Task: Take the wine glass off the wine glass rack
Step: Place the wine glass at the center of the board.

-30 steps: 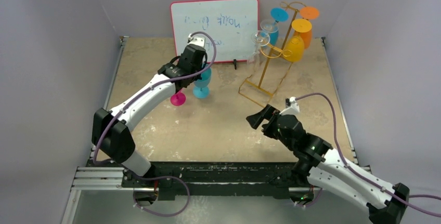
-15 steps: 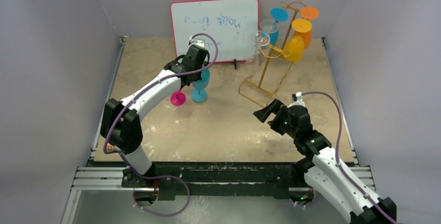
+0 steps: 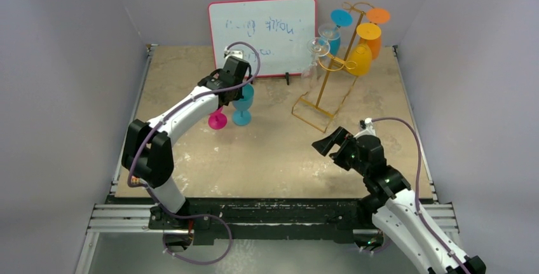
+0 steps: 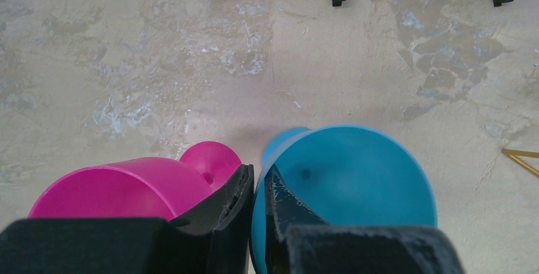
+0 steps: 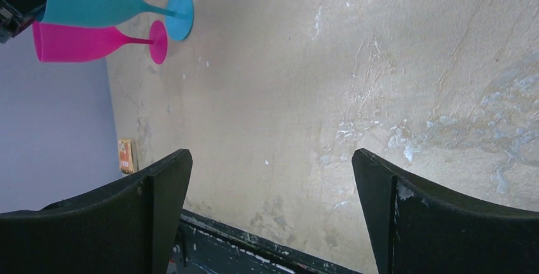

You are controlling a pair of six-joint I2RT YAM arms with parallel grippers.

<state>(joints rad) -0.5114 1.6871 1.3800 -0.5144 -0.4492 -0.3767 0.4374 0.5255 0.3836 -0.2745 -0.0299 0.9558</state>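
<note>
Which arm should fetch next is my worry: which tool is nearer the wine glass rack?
Right. The right tool hangs open just in front of the wine glass rack; the left tool is farther off to its left, astride the rim of the blue glass.

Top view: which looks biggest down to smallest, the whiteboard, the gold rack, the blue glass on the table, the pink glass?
1. Whiteboard, widest and solid.
2. Rack, taller but thin wire; nearly ties the board.
3. Blue glass, far smaller.
4. Pink glass, mostly hidden, so its rank is unsure.
</note>
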